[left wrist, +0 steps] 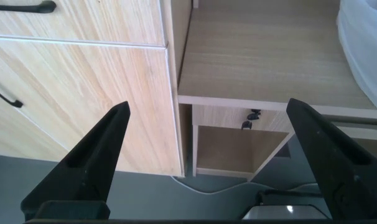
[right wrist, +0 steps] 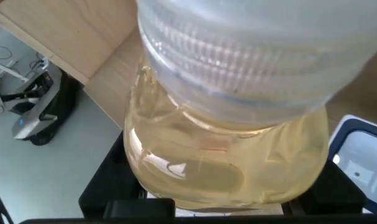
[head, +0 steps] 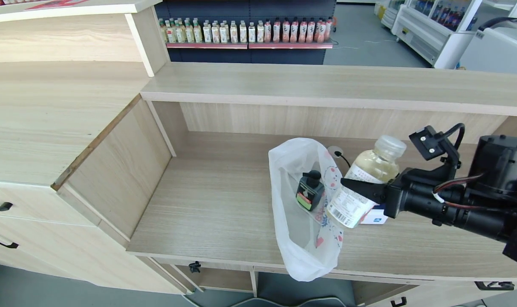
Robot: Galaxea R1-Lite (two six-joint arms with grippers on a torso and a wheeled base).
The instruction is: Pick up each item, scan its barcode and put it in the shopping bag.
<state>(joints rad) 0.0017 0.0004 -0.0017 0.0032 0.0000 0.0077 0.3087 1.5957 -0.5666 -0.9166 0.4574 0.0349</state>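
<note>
Meanwhile, on the wooden counter, a white shopping bag lies open just beside the right gripper, which clasps a tilted drink bottle; a small black item sits inside the bag. The left gripper hangs spread wide.

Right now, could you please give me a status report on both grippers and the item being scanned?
Left gripper empty, jaws open. Right gripper shut on the bottle, beside the shopping bag. Pump bottle already in the bag; nothing seen blocking.
</note>
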